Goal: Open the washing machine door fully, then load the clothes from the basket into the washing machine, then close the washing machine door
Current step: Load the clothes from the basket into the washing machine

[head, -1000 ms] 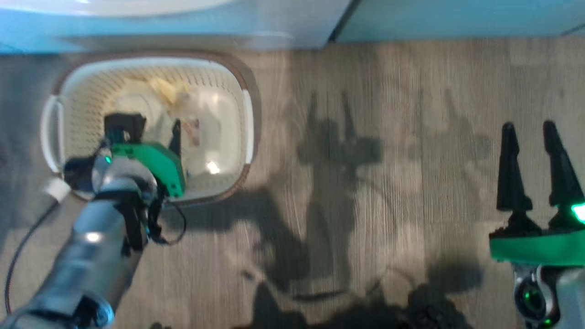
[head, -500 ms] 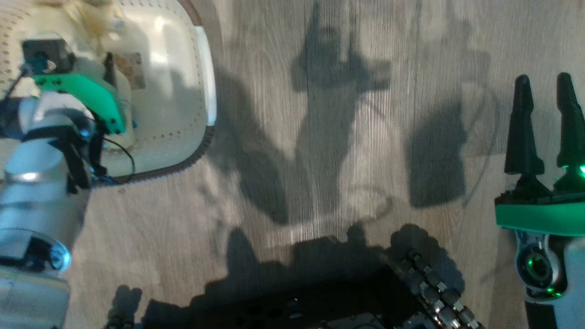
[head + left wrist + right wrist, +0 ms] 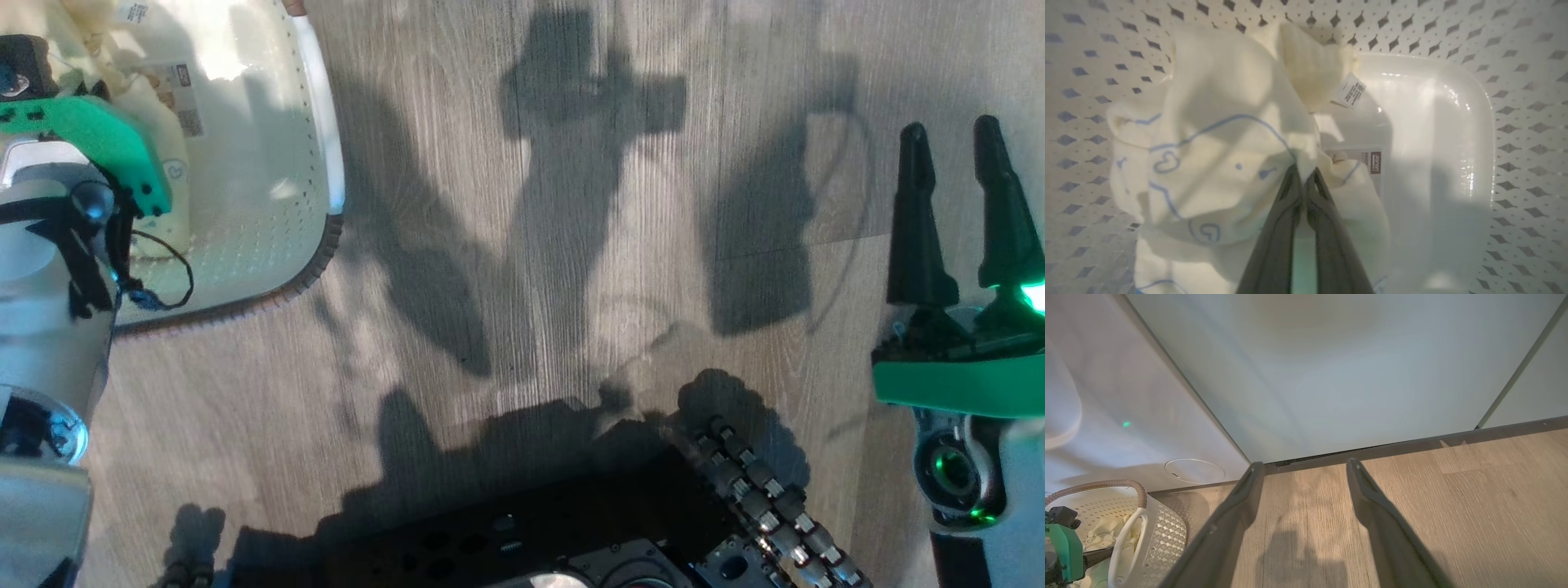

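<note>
Left wrist view: left end effector (image 3: 1303, 172) pinched onto clothes (image 3: 1208, 134) in basket (image 3: 1515, 81).

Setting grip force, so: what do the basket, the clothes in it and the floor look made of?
The basket: glossy cream plastic, probably; moulded diamond holes, shiny bottom. The clothes: soft matte knit fabric, likely cotton; it folds and bunches, ribbed cuff. The floor: wood-look planks, grain and seams; laminate or vinyl, can't tell.

Cream perforated basket (image 3: 325, 131), brown-rimmed with white handles, stands upright. Pale yellow clothes (image 3: 1216, 122) with blue outlines lie bunched inside the basket. White washer (image 3: 1147, 428) stands just behind the basket.
</note>
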Motion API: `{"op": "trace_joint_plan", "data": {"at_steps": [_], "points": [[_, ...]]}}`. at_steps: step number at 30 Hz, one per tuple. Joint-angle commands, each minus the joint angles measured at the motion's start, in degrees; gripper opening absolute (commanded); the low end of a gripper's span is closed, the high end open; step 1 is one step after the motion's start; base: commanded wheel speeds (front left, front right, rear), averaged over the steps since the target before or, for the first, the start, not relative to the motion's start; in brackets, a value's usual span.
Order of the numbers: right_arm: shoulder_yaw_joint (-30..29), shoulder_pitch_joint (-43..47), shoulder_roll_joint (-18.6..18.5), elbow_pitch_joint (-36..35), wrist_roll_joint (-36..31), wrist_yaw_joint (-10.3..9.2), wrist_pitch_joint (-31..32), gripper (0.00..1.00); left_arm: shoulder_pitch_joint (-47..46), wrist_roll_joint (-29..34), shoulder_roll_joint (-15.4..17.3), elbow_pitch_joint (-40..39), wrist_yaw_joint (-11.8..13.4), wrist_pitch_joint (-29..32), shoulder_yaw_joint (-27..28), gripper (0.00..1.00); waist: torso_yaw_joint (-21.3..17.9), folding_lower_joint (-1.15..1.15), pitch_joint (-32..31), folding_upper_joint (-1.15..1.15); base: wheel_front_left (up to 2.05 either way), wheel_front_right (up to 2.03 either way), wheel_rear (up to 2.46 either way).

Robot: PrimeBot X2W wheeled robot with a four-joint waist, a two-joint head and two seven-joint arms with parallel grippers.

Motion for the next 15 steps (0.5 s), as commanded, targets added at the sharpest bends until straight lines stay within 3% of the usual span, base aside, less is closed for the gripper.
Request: {"op": "trace_joint_plan", "data": {"at_steps": [1,15], "points": [[0.9,1.6,-0.6,-1.6,0.5,-0.16,-0.4,1.0,0.6,-0.2,2.6,0.0,0.4,-0.5,1.0,0.0,0.2,0.0,-0.1,0.0,0.0,0.0,0.0],[0.1,1.7,-0.6,-1.4,-0.4,-0.16,-0.4,1.0,2.9,1.0,1.4,-4.5,2.7,-7.2,-0.2,0.0,2.5,0.0,-2.6,0.0,0.0,0.0,0.0]]}}
